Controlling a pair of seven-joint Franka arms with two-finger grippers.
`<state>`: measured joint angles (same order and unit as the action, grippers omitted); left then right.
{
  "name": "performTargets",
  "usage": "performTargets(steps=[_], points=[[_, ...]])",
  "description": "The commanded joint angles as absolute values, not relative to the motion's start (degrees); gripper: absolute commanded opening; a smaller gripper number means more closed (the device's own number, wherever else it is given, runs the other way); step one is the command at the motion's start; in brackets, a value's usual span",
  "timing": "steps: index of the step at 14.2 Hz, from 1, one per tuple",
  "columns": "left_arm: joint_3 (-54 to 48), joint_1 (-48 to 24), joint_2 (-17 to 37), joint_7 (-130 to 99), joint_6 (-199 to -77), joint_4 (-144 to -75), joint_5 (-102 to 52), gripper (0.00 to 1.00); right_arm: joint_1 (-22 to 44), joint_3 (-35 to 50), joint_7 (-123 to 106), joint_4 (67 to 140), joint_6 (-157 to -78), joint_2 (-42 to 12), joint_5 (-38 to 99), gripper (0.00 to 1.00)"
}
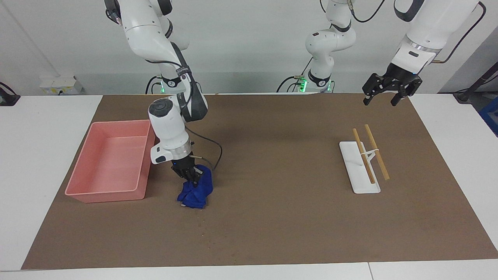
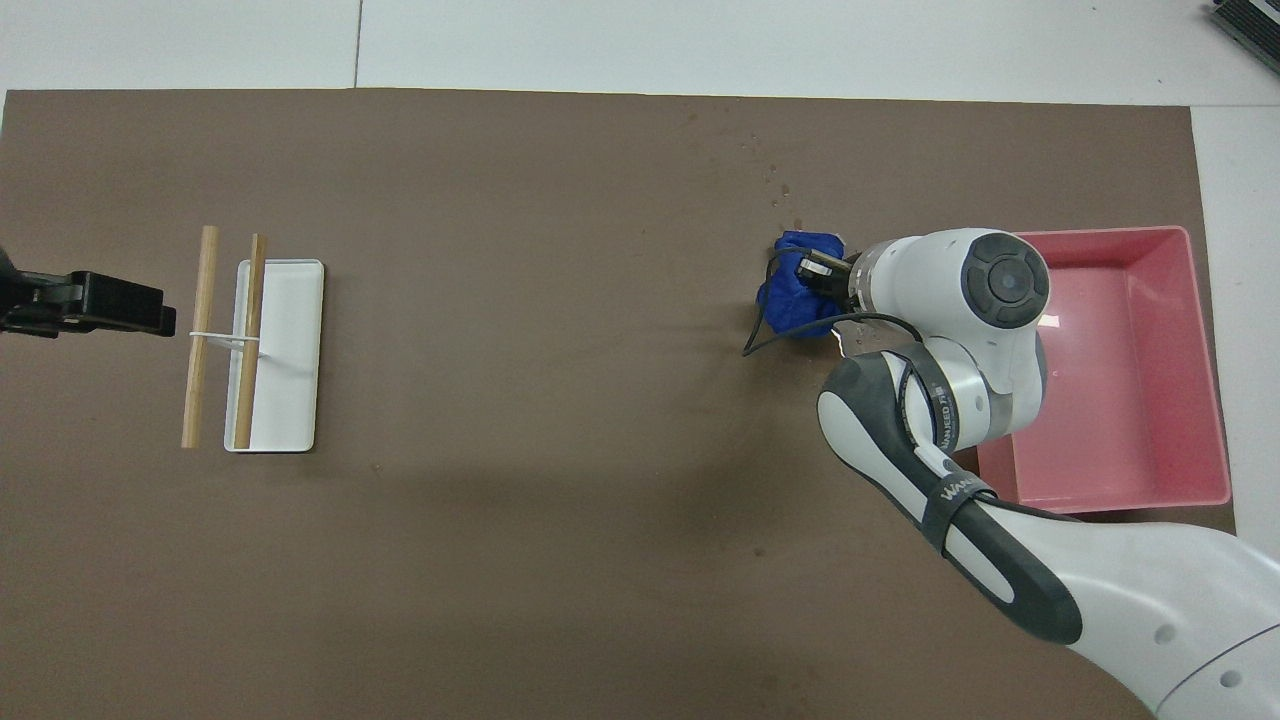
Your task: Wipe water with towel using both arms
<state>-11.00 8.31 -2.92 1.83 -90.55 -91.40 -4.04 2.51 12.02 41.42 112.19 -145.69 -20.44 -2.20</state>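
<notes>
Gripped a small royal-blue soft cloth wad [image 1: 196, 191] in the black two-finger right gripper [image 1: 189, 177], fingertips closed tight on the upper folds, with the lower folds pressed onto the brown paper mat [image 1: 272, 202] directly beneath that gripper. Found the water [image 2: 775, 185] as a shiny puddle edge right beside the cloth and a few tiny damp specks on the mat just out past the cloth from the gripper, farther from the robots; could not tell whether more lay hidden under the cloth or the wrist. Left the pink plastic tub [image 1: 109, 192] just beside the gripper, toward the right arm's end. Kept the left gripper [image 1: 385, 95] waiting aloft with fingers spread wide and empty, over the mat beside a white tray carrying two wooden sticks [image 1: 360, 171]. Judged the wipe in hand to need steady downward pressure, slow overlapping strokes outward from under the gripper toward the specks, and a flat low wrist. Judged it wise to steer clear of the tub wall and avoid rucking the mat.
</notes>
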Motion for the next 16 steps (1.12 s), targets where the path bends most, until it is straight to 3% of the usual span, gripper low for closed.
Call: performTargets(steps=[1, 5, 11, 16], points=[[-0.89, -1.48, -1.23, 4.3, -87.71, -88.41, -1.93, 1.0, 1.67, 12.48, 41.4, 116.37, -139.6, -16.35, -3.43, 0.0], [-0.97, -2.02, -3.25, 4.05, -89.56, -92.28, -1.93, 1.0, 1.5, 12.66, 41.75, 118.2, -124.92, -12.14, -3.43, 0.0], [-0.97, -1.14, -2.64, 4.66, -88.42, -90.79, 0.7, 1.0, 0.26, 12.92, 40.25, 129.53, -119.71, -4.58, -2.55, 0.0], [-1.14, -1.23, -3.34, 5.36, -89.3, -92.02, 0.7, 1.0, 0.26, 12.92, 40.17, 127.46, -110.4, 2.62, -1.59, 0.0]])
